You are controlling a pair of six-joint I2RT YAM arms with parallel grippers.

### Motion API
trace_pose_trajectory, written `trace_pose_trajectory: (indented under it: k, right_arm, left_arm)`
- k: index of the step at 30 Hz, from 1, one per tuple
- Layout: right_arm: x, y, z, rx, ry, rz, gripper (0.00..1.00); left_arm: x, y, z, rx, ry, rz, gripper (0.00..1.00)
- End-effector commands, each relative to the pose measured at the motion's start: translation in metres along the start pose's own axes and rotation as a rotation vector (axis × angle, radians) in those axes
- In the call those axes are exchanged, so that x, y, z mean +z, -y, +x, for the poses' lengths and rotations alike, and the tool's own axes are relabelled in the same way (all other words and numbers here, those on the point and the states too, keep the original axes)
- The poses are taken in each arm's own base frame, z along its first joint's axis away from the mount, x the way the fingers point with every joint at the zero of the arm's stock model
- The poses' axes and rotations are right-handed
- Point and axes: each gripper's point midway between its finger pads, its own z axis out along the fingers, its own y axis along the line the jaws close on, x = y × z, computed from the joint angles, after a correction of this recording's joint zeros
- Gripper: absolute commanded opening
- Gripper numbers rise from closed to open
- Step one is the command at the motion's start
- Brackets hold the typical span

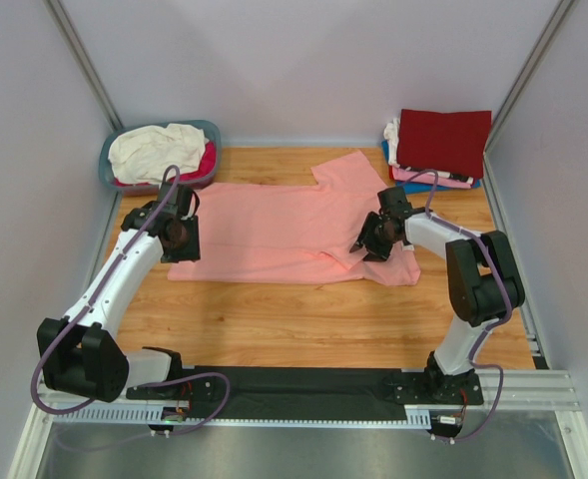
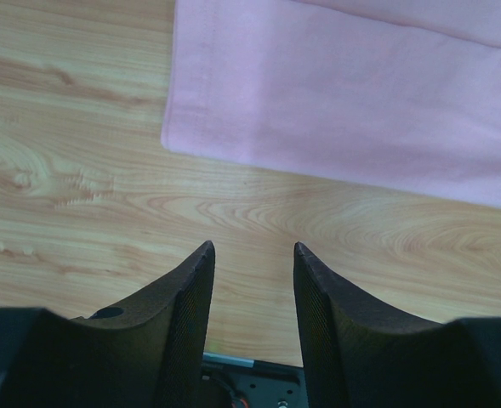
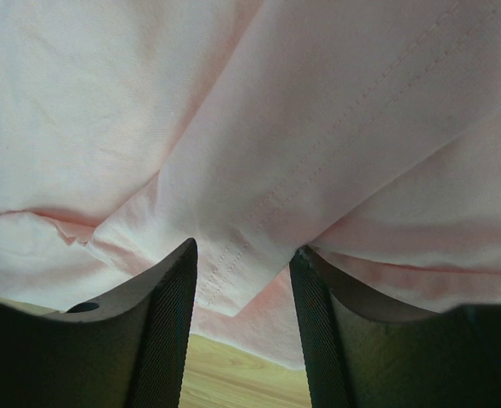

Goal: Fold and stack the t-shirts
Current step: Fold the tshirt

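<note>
In the upper left of the top view a blue-grey plastic basket (image 1: 105, 166) holds crumpled cream-white (image 1: 154, 148) and magenta cloth (image 1: 208, 160). In the upper right a folded dark red t-shirt (image 1: 443, 140) tops a small stack. The salmon-pink t-shirt (image 1: 274, 225) lies spread across the middle of the wooden table (image 1: 274, 319), rumpled at its right end, with a stitched hem. The left gripper (image 2: 252, 248) is spread over bare wood, just beside the hem corner. The right gripper (image 3: 243, 246) is also spread, with a soft fold of the shirt lying loosely in its gap.
</note>
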Motion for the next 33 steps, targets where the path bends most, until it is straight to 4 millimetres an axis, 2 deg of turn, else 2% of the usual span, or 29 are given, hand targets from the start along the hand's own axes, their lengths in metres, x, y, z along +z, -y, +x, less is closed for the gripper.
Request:
trace_pose_trajectory:
  k: [1,5,7,10,11,12,17,20,21,23,24,25,28,29,30,31,32,33]
  right_arm:
    - [-0.008,-0.014,-0.016,-0.029,0.053,-0.022,0.48]
    - [-0.013,-0.019,-0.017,-0.039,0.053,-0.035,0.33]
    - [-0.013,-0.02,-0.018,-0.042,0.052,-0.037,0.31]
    - [-0.011,-0.021,-0.016,-0.045,0.038,-0.045,0.13]
    - [-0.012,-0.023,-0.017,-0.047,0.037,-0.05,0.03]
    - [-0.011,-0.023,-0.017,-0.047,0.036,-0.051,0.0]
    - [-0.016,-0.032,-0.026,-0.055,0.048,-0.058,0.0]
    - [-0.019,-0.045,-0.04,-0.073,0.058,-0.06,0.0]
    - [-0.026,-0.056,-0.052,-0.085,0.075,-0.071,0.0]
    - [-0.017,-0.057,-0.058,-0.094,0.062,-0.054,0.0]
    - [-0.023,-0.07,-0.071,-0.118,0.084,-0.069,0.0]
    - [-0.01,-0.067,-0.072,-0.123,0.06,-0.052,0.0]
    - [-0.007,-0.089,-0.091,-0.166,0.054,-0.081,0.16]
    - [0.006,-0.087,-0.091,-0.165,0.023,-0.072,0.3]
    - [0.01,-0.088,-0.091,-0.166,0.006,-0.07,0.4]
    - [0.004,-0.103,-0.102,-0.188,0.028,-0.104,0.46]
    - [0.009,-0.103,-0.105,-0.193,0.023,-0.099,0.55]
    - [0.005,-0.105,-0.108,-0.202,0.026,-0.099,0.59]
  left_arm:
    - [-0.008,0.002,-0.009,0.011,0.048,0.018,0.49]
    - [-0.007,0.002,-0.009,0.012,0.046,0.017,0.49]
    - [-0.007,0.002,-0.009,0.012,0.046,0.017,0.49]
    - [-0.007,0.002,-0.009,0.012,0.044,0.017,0.49]
    - [-0.007,0.002,-0.009,0.012,0.046,0.017,0.49]
    - [-0.007,0.002,-0.009,0.012,0.044,0.017,0.49]
    - [-0.007,0.002,-0.009,0.013,0.043,0.016,0.49]
    - [-0.008,0.002,-0.01,0.011,0.048,0.018,0.49]
    - [-0.007,0.001,-0.008,0.014,0.043,0.016,0.49]
    - [-0.006,0.001,-0.008,0.014,0.041,0.016,0.49]
    - [-0.007,0.002,-0.009,0.014,0.044,0.018,0.49]
    - [-0.007,0.002,-0.008,0.015,0.039,0.017,0.49]
    - [-0.006,0.002,-0.007,0.017,0.035,0.017,0.49]
    - [-0.005,0.002,-0.007,0.016,0.035,0.017,0.49]
    - [-0.004,0.002,-0.007,0.017,0.031,0.015,0.49]
    - [-0.004,0.002,-0.006,0.017,0.028,0.014,0.49]
    - [-0.003,0.002,-0.006,0.018,0.025,0.013,0.49]
    - [-0.003,0.002,-0.006,0.018,0.023,0.014,0.49]
